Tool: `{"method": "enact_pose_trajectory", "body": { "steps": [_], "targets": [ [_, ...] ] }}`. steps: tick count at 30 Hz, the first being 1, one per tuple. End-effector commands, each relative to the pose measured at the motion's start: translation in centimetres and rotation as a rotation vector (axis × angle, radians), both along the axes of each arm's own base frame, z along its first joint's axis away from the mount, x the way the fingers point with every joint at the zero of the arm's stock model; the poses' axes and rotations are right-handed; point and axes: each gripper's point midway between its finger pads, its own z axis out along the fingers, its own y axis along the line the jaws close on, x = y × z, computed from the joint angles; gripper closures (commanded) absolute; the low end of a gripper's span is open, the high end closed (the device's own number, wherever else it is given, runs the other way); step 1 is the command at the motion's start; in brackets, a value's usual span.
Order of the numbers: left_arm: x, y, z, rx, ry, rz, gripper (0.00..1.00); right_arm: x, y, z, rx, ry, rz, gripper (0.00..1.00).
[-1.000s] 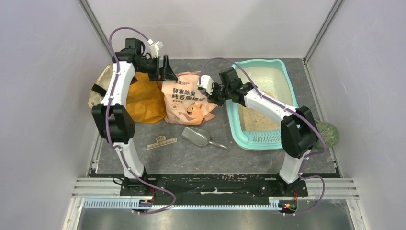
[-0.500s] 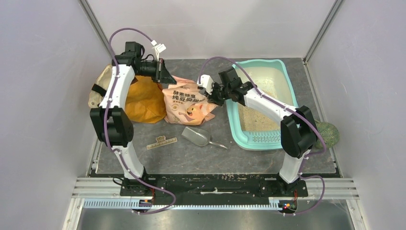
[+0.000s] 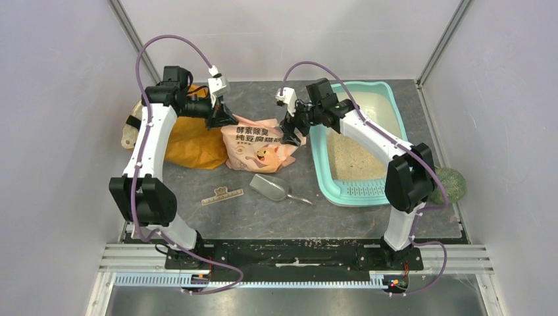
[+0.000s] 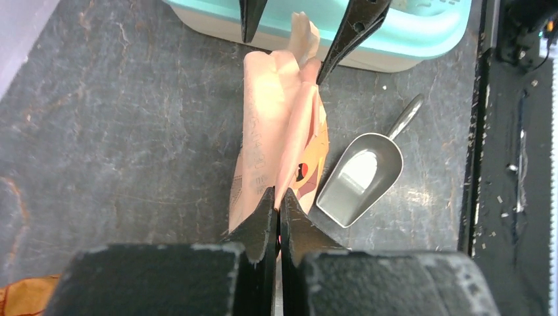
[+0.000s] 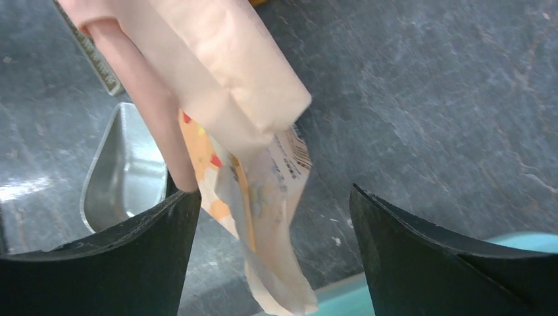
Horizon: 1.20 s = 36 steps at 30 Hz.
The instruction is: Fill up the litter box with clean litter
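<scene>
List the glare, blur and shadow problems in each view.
Top external: even light, sharp, soft shadows only. Left wrist: white glare in the scoop bowl, left gripper blurred up close. Right wrist: pouch soft and slightly blurred, right gripper dark and featureless.

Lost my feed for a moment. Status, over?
Left gripper shut on pouch corner. Right gripper open, jaws astride pouch's far end. Litter box holds some litter. Scoop beside pouch.
</scene>
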Motion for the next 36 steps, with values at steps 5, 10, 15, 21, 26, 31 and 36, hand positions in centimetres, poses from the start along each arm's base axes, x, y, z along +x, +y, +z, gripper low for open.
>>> {"method": "enact_pose_trajectory", "body": {
  "steps": [5, 10, 15, 21, 26, 31, 36],
  "targets": [
    [-0.9, -0.8, 2.9, -0.016, -0.27, -0.114, 0.98, 0.0, 3.9, 0.2, 0.183, 0.113, 0.053, 0.12],
    [-0.3, -0.8, 3.3, -0.021, -0.293, -0.104, 0.98, -1.5, 5.3, 0.0, 0.28, 0.177, 0.103, 0.19],
    [-1.3, -0.8, 3.5, -0.01, -0.36, -0.139, 0.98, 0.1, 5.4, -2.3, 0.258, 0.207, 0.032, 0.52],
    [-7.6, -0.6, -0.7, 0.123, -0.409, -0.427, 0.98, 2.3, 5.2, -2.7, 0.267, 0.271, -0.066, 1.0],
    [-11.4, 1.0, -5.5, 0.24, -0.398, -0.608, 0.98, 2.9, 4.5, -2.6, 0.274, 0.313, -0.107, 1.0],
    [-8.8, 2.0, -9.6, 0.398, -0.418, -0.584, 0.98, 2.0, 4.1, -1.6, 0.294, 0.318, -0.082, 1.0],
    [-5.4, 2.4, -12.2, 0.537, -0.434, -0.514, 0.98, 1.6, 4.1, -0.5, 0.315, 0.293, -0.054, 1.0]
  ]
}}
